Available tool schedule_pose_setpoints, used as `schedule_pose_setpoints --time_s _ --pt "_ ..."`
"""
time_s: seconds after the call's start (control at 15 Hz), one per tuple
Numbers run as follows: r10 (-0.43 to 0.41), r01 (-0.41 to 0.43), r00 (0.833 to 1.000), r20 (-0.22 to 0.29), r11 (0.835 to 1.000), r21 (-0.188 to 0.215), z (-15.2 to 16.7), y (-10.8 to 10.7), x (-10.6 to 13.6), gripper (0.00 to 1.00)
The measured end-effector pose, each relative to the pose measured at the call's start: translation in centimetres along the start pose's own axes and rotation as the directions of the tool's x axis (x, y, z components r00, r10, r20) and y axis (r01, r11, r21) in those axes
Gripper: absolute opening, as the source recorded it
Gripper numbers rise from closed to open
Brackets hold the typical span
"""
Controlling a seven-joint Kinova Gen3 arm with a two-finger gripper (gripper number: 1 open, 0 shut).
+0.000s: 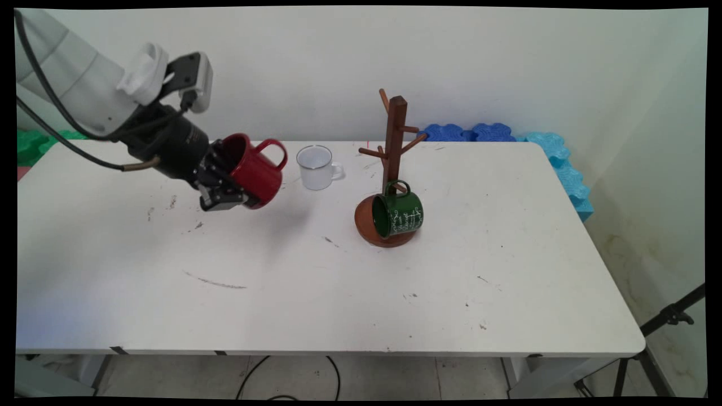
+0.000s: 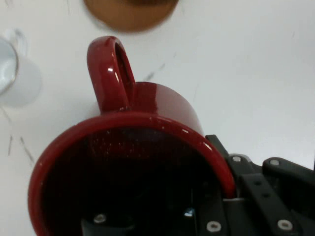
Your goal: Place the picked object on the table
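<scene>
Hand (image 1: 240, 189) clamps red mug (image 1: 255, 169) by its rim, one finger inside, mug tipped sideways above counter (image 1: 282, 293), handle up | white mug (image 1: 316, 167) stands just beyond, apart | green mug (image 1: 399, 214) hangs on low peg of wooden mug tree (image 1: 393, 141), over its round base.

Glossy red mug (image 1: 256, 169), plain white mug (image 1: 316, 167), dark green mug (image 1: 401, 214) with white lettering, brown wooden rack (image 1: 395, 141), white table (image 1: 338, 293).
</scene>
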Motion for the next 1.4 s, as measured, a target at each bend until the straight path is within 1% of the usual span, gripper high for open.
schedule_pose_setpoints --time_s 0.2,0.4,0.6,1.0,1.2,1.4 --pt "0.004 -0.005 0.996 0.084 1.000 0.007 1.7 -0.6 -1.0 0.00" --pt "-0.006 0.004 0.987 0.161 1.000 0.009 3.3 -1.0 -1.5 0.00" --pt "-0.023 0.021 0.976 0.217 1.000 0.008 4.8 -1.3 -1.0 0.00" --pt "-0.051 0.050 0.962 0.267 0.999 0.013 7.3 -2.5 0.8 0.00" --pt "-0.061 0.060 0.959 0.278 0.998 0.014 8.8 -3.2 1.9 0.00" --pt "-0.067 0.067 0.958 0.278 0.998 0.012 10.5 -4.0 3.2 0.00"
